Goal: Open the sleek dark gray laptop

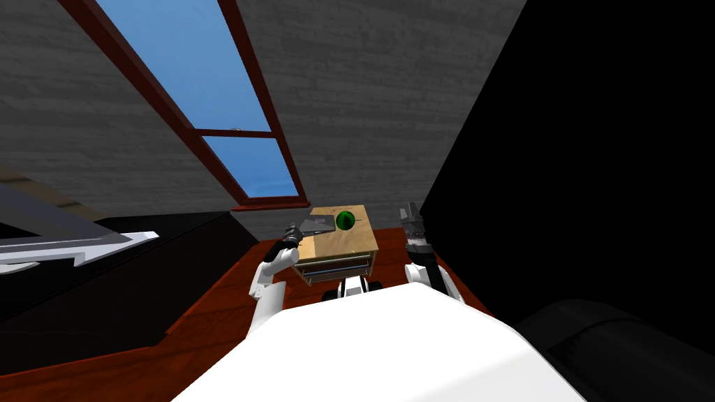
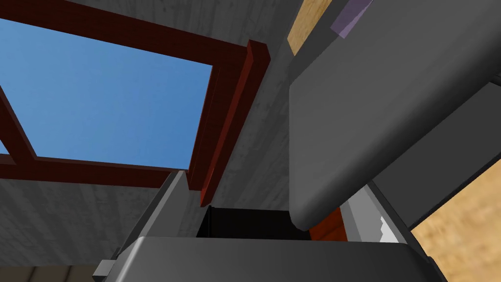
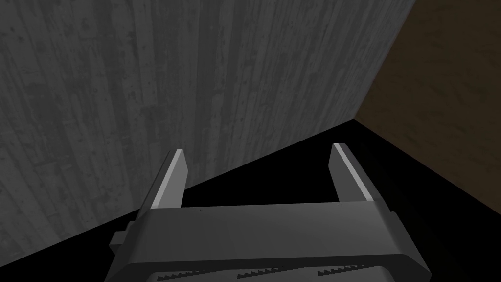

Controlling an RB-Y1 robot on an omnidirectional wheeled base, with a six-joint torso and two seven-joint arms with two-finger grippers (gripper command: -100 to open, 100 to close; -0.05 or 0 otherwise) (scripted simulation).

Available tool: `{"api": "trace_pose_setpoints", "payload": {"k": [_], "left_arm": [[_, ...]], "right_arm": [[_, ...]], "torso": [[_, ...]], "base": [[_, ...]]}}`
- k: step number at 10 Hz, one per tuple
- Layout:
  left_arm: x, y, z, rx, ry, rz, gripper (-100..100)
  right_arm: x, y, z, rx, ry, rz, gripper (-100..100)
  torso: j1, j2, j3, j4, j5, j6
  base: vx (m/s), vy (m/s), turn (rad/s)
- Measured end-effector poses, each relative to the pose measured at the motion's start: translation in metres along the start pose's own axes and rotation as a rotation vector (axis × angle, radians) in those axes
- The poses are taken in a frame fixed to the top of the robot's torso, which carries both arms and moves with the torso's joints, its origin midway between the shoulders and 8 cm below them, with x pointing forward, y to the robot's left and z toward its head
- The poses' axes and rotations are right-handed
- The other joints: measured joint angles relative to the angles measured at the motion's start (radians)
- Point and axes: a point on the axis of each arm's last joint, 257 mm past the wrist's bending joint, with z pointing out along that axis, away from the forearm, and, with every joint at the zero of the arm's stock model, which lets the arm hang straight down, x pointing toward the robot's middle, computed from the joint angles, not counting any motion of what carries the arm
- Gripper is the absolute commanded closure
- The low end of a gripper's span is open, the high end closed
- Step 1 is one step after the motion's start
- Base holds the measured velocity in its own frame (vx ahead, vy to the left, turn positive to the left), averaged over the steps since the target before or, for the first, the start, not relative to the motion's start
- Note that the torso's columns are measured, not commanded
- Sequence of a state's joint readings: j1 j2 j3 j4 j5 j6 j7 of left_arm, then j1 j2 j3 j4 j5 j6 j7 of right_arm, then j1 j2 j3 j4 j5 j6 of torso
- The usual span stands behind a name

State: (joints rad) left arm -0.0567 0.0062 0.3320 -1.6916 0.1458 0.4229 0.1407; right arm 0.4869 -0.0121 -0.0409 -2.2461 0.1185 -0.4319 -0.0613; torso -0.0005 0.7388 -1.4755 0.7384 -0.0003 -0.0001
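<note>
The laptop (image 1: pixel 318 225) was set on the wooden worktop (image 1: pixel 352 246). Its corner was seen inside the left claw (image 2: pixel 264 205), spread wide, like the right claw (image 3: pixel 259 149). Next, the lid must be lifted.

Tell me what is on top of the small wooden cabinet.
A dark grey laptop and a green ball lie side by side on the cabinet. What the laptop covers cannot be seen.

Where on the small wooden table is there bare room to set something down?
Bare: the front strip of the table, between the laptop, the green ball and the front edge. Crowded: the back, where the left gripper is at the laptop.
</note>
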Motion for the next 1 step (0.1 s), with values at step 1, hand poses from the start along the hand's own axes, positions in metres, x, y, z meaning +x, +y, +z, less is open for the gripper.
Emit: {"api": "trace_pose_setpoints", "payload": {"k": [1], "left_arm": [[0.0011,-0.0011,0.0002,0.002,0.002,0.0,0]], "right_arm": [[0.0,0.0,0.0,0.0,0.0,0.0,0]], "torso": [[0.001,-0.001,-0.001,-0.001,0.001,-0.001]], "base": [[0.0,0.0,0.0]]}}
